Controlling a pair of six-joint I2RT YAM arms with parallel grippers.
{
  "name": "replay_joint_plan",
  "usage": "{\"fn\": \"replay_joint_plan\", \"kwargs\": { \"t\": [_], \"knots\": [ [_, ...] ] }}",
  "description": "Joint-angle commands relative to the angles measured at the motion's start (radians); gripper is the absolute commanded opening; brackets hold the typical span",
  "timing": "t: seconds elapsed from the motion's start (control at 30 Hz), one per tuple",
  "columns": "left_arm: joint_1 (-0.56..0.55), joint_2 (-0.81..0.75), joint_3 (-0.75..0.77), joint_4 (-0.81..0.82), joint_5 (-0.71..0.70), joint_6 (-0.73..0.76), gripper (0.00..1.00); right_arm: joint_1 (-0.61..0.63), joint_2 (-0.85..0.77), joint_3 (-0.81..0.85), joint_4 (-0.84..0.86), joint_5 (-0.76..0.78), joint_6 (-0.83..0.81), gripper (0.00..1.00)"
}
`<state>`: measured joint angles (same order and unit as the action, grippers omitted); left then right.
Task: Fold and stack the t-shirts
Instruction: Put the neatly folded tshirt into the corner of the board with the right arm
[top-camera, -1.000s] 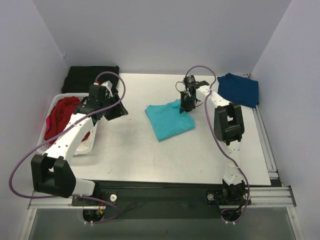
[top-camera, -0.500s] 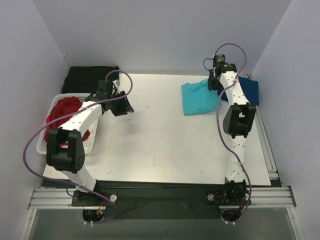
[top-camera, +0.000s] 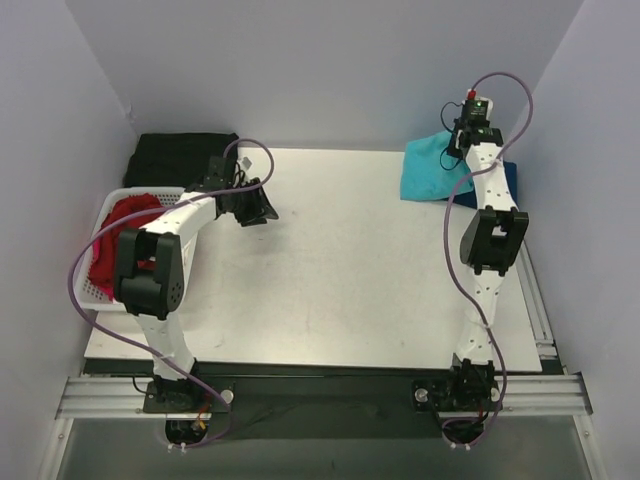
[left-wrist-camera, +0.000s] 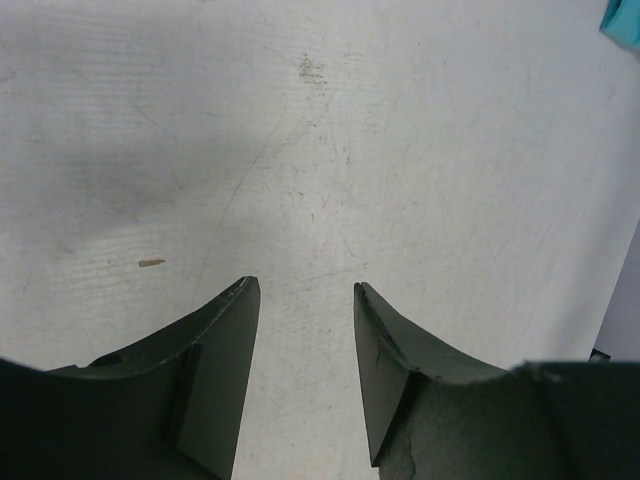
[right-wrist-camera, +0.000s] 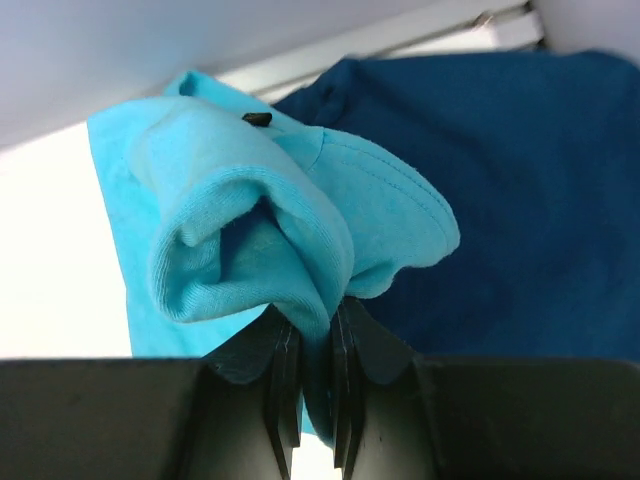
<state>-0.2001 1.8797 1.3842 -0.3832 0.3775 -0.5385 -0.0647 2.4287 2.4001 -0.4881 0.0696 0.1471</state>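
Observation:
My right gripper (top-camera: 462, 140) is shut on a bunched fold of the folded turquoise t-shirt (top-camera: 425, 168), holding it at the far right of the table, partly over the navy t-shirt (top-camera: 505, 180). In the right wrist view the turquoise cloth (right-wrist-camera: 260, 220) is pinched at my gripper (right-wrist-camera: 315, 320), with the navy shirt (right-wrist-camera: 520, 200) behind and to the right. The red t-shirt (top-camera: 118, 228) lies crumpled in the white basket (top-camera: 92, 292) at the left. My left gripper (top-camera: 256, 207) is open and empty above the bare table; it also shows in the left wrist view (left-wrist-camera: 305, 290).
A black folded cloth (top-camera: 185, 156) lies at the back left corner beyond the basket. The table (top-camera: 330, 290) has a metal rail along its right edge (top-camera: 535, 290). Walls close in on three sides.
My right gripper has carried the turquoise shirt from the table's middle to the far right, over the navy shirt. My left arm has folded back, its gripper shifting slightly right and farther back.

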Motion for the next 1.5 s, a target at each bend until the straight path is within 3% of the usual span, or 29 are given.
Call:
{"fn": "replay_joint_plan", "kwargs": {
  "t": [0.0, 0.47, 1.1, 1.13, 1.27, 1.37, 1.47],
  "knots": [
    [0.007, 0.03, 0.065, 0.056, 0.047, -0.008, 0.53, -0.037, 0.023, 0.042, 0.166, 0.093, -0.015, 0.0],
    [-0.018, 0.17, 0.208, 0.04, 0.07, -0.029, 0.53, -0.122, 0.035, -0.025, 0.381, 0.245, -0.057, 0.0],
    [-0.061, 0.249, 0.323, 0.003, 0.057, -0.044, 0.53, -0.173, 0.099, -0.036, 0.356, 0.387, -0.083, 0.01],
    [-0.061, 0.248, 0.322, 0.001, 0.055, -0.043, 0.52, -0.173, 0.105, -0.032, 0.356, 0.394, -0.083, 0.04],
    [-0.064, 0.239, 0.312, 0.0, 0.052, -0.04, 0.52, -0.176, 0.121, -0.019, 0.361, 0.461, -0.077, 0.56],
    [-0.065, 0.233, 0.309, 0.0, 0.054, -0.037, 0.53, -0.181, 0.119, -0.015, 0.364, 0.466, -0.067, 0.7],
    [-0.065, 0.233, 0.314, -0.008, 0.054, -0.034, 0.52, -0.179, 0.101, -0.007, 0.371, 0.464, -0.066, 0.72]
  ]
}}
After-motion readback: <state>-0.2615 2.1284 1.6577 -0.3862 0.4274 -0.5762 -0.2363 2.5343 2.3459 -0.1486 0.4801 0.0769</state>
